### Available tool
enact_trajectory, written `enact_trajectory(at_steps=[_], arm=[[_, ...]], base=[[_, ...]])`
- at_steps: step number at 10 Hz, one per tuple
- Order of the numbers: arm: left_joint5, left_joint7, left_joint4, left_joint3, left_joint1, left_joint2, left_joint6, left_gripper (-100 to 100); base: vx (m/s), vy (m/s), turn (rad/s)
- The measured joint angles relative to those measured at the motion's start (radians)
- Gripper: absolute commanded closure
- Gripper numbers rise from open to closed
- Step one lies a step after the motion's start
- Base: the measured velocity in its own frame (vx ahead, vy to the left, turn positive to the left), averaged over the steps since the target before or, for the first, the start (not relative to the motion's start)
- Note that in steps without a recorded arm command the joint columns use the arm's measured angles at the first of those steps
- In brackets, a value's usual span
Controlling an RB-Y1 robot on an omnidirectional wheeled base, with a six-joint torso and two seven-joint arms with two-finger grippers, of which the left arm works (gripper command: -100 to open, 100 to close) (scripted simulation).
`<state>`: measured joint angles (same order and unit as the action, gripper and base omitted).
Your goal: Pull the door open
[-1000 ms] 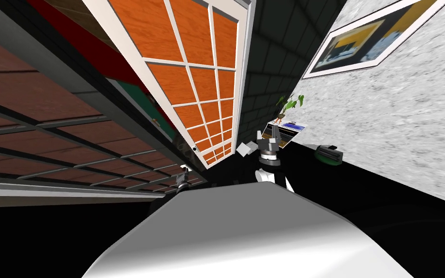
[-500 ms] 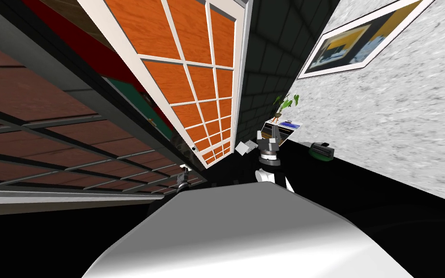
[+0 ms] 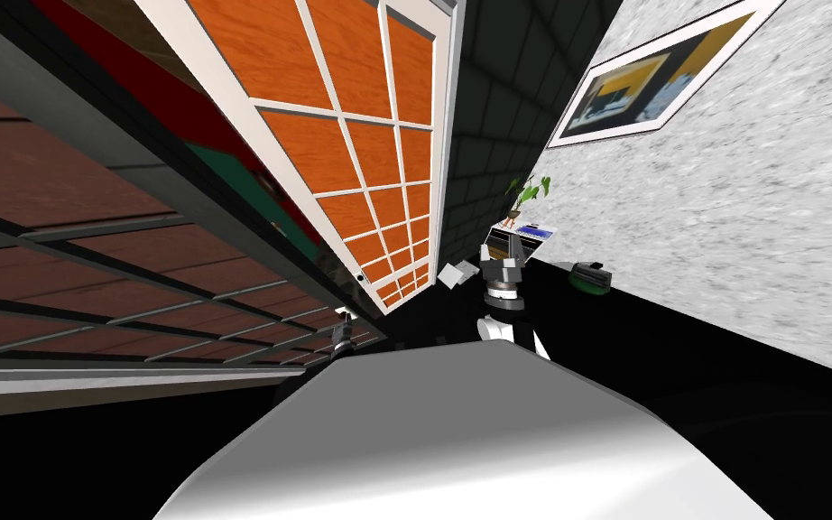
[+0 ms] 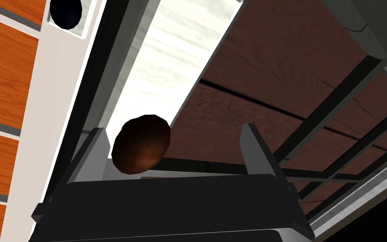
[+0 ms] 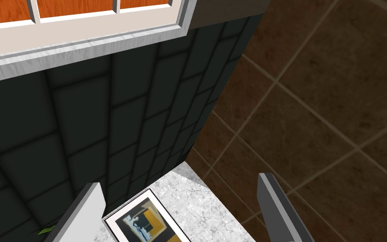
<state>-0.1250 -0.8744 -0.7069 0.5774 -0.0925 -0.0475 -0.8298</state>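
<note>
A dark red-brown panelled door (image 3: 89, 181) with grey rails runs along my left. Its round brown knob (image 4: 141, 143) sits between my left gripper's fingers, close against one finger (image 4: 92, 147) and well apart from the other. My left gripper (image 4: 172, 128) is open around the knob, low beside that door (image 4: 272, 75) in the head view (image 3: 342, 332). An orange door (image 3: 351, 144) with a white grid stands shut just beyond, with a small dark knob (image 4: 65, 12) on its white stile. My right gripper (image 3: 506, 253) is raised ahead of my chest, open and empty (image 5: 180, 180).
A dark tiled wall (image 3: 495, 117) lies behind the orange door. On the right, a speckled grey wall carries a framed picture (image 3: 649, 86). A potted plant (image 3: 524, 191) and a dark green object (image 3: 590, 275) stand near its foot. The floor around me is a black area.
The whole head view has shifted slightly, with the plant, the picture and the green object sliding left, so I have turned a little. Both arms keep their places before my chest.
</note>
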Motion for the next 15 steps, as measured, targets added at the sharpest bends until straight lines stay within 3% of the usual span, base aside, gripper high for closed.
enact_trajectory(at_steps=[4,7,9,11,12,14,15], arm=[[0.001,0.096,-0.038,-0.006,-0.013,0.008,0.025,100],[0.002,0.145,-0.021,-0.01,-0.012,0.002,0.012,100],[0.004,0.193,-0.031,-0.011,-0.011,0.005,0.026,100],[0.007,0.198,-0.004,-0.007,0.006,0.001,0.012,100],[0.007,0.22,-0.007,-0.01,0.001,-0.004,0.013,100],[0.012,0.26,0.033,-0.005,0.023,-0.011,-0.007,100],[0.01,0.273,0.018,-0.008,0.015,-0.007,-0.002,100]], base=[[-0.031,0.011,-0.052],[-0.026,0.013,-0.05],[-0.027,0.006,-0.016],[-0.021,0.01,-0.04],[-0.048,0.024,-0.067],[-0.025,0.011,-0.03],[-0.029,0.002,-0.061]])
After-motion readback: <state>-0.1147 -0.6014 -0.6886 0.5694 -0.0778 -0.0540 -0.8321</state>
